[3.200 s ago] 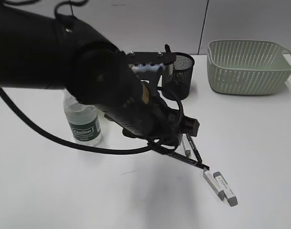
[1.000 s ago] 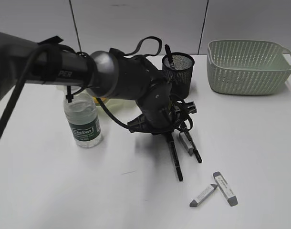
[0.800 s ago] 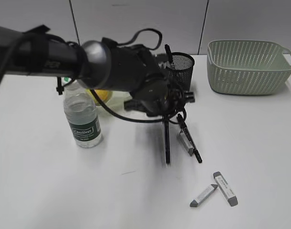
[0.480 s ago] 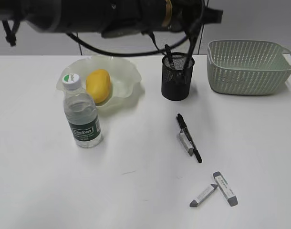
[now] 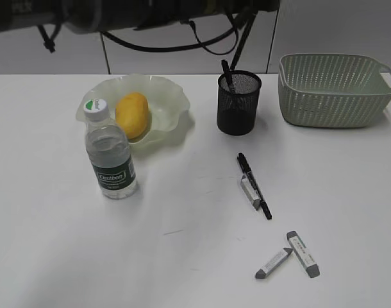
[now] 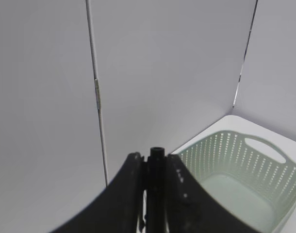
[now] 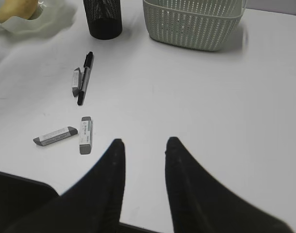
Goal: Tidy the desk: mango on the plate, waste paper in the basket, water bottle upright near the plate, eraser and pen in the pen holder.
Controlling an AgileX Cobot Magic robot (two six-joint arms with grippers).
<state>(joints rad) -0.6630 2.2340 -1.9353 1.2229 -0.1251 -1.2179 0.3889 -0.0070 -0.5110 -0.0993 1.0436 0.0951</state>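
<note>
Above the pen holder (image 5: 239,101), left pincer (image 6: 156,160) pinches a pen (image 6: 156,194), right pincer (image 7: 144,145) spread; off-centre release risks bouncing off the rim onto the tabletop (image 5: 183,256).

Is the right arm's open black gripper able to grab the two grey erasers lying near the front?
Probably yes. The right gripper is open, and bare white desk separates it from the two grey erasers.

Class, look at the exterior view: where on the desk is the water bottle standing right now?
The water bottle stands upright on the left of the desk, just in front of the plate holding the mango.
</note>
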